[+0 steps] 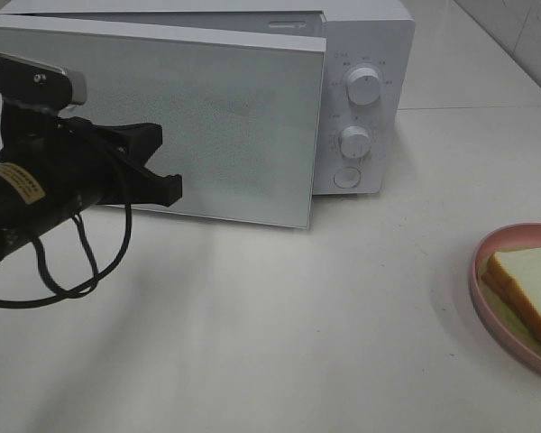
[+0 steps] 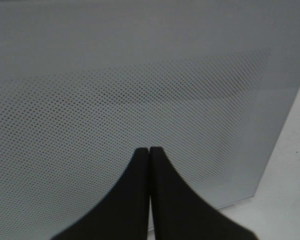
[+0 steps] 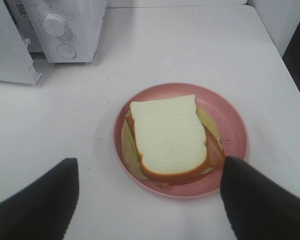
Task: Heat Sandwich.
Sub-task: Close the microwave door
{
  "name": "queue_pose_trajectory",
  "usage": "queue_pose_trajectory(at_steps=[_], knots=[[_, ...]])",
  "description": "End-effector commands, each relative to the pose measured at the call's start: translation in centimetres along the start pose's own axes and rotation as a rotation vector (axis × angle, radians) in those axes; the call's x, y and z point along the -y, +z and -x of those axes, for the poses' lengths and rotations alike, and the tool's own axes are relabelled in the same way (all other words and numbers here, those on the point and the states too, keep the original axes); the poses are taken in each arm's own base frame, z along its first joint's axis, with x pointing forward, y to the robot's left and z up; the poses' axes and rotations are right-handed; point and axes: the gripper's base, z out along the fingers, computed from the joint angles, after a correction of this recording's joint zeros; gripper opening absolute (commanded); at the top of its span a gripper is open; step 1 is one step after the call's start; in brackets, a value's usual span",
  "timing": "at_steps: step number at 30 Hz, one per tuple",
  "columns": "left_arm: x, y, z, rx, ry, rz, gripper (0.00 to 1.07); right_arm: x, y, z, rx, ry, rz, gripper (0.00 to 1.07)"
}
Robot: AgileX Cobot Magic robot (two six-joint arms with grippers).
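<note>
- Black left tool point(image 2: 149, 150) pinched together, empty, near the microwave door point(image 1: 225, 126).
- Right tool point(image 3: 149, 200) spread wide above the sandwich point(image 3: 169, 136) on a pink plate point(image 3: 232, 125).
- White table point(image 1: 279, 316).

No legible text anywhere.

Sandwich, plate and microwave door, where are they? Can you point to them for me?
sandwich point(image 3: 168, 132), right wrist view, on the middle of the top bread slice.
plate point(image 3: 235, 125), right wrist view, on the bare pink rim.
microwave door point(image 1: 234, 117), high view, on the middle of the door panel.
</note>
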Motion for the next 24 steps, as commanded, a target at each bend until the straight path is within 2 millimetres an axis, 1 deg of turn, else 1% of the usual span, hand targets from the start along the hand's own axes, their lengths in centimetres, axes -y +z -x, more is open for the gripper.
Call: queue_pose_trajectory(at_steps=[1,3,6,7,11,21,22,24], knots=[[0.4,1.0,0.4,0.022,-0.014,0.01,0.0,0.0,-0.3,-0.2,0.028,-0.008,-0.006,0.75],[0.4,1.2,0.4,0.022,-0.015,0.011,0.0,0.0,-0.3,-0.2,0.028,-0.008,-0.006,0.75],[0.6,2.3,0.5,0.016,-0.02,0.01,0.0,0.0,-0.3,-0.2,0.028,-0.008,-0.006,0.75],[0.6,2.3,0.5,0.016,-0.02,0.01,0.0,0.0,-0.3,-0.2,0.028,-0.008,-0.006,0.75],[0.7,3.7,1.1,0.023,-0.036,0.02,0.0,0.0,-0.3,-0.2,0.028,-0.008,-0.006,0.75],[0.8,5.5,2.0,0.051,-0.052,0.029,0.0,0.0,-0.3,-0.2,0.028,-0.008,-0.006,0.75],[0.9,6.1,2.1,0.041,-0.039,0.031,0.0,0.0,-0.3,-0.2,0.028,-0.008,-0.006,0.75],[0.9,6.6,2.2,0.037,-0.025,0.036,0.0,0.0,-0.3,-0.2,0.028,-0.008,-0.006,0.75]])
